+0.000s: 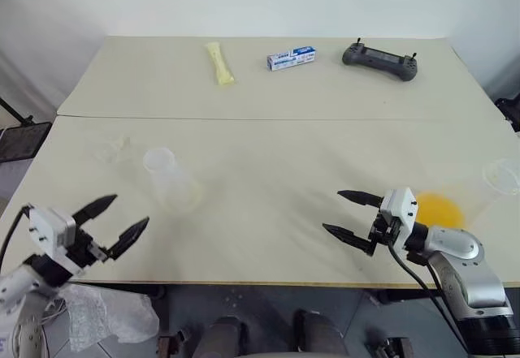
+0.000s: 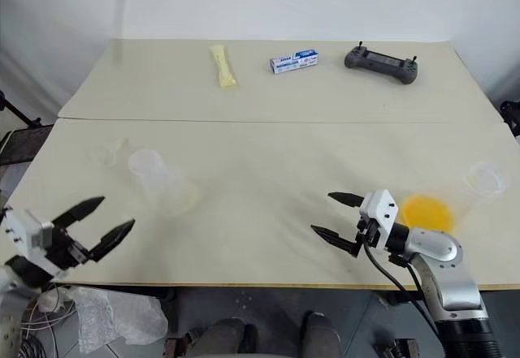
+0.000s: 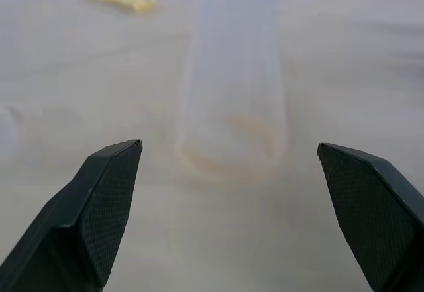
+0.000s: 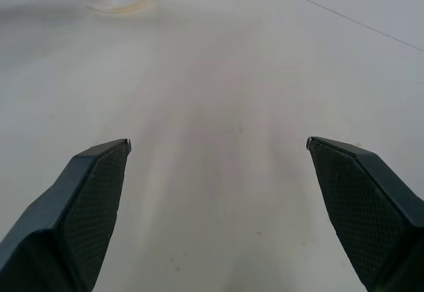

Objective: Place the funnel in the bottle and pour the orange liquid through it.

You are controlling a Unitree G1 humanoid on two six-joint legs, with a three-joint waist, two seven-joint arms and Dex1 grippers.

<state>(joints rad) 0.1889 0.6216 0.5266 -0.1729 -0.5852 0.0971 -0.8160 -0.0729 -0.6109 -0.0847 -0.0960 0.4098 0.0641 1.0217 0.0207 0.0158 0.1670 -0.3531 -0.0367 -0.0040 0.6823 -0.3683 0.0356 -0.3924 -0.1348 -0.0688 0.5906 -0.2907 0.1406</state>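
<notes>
Hovering over the table's (image 1: 268, 155) near edge, both arms empty. Left gripper (image 1: 131, 210) has its jaws wide apart, nothing between them. Right gripper (image 1: 332, 210) likewise, jaws spread over bare table.

The funnel (image 1: 110, 148) is a faint clear shape on the robot's left side of the table, just beside the bottle (image 1: 166, 175) and apart from it; I can't tell whether it sits rim up or rim down. The bottle stands upright between the funnel and the table's middle. In the left wrist view it is straight ahead between the fingers, with a thin yellowish trace at its base. The orange liquid (image 1: 439, 209) sits in the bottom of a clear cup (image 1: 504, 175) on the far right, just past the right gripper and well apart from the bottle.

Handling, as a judgement:
- Funnel is light, thin, stiff plastic, probably slick. Pinch it at the wide rim so the spout is free to drop into the neck.
- Bottle is near empty, so it's light and easy to knock over. Steady it low on the body if needed.
- Cup walls likely flex. Grip mid-wall with light pressure and tilt slowly.

Far side of the table: pale yellow packet (image 1: 219, 63), small blue-and-white box (image 1: 291, 58), dark controller (image 1: 380, 59). None are in the way.
</notes>
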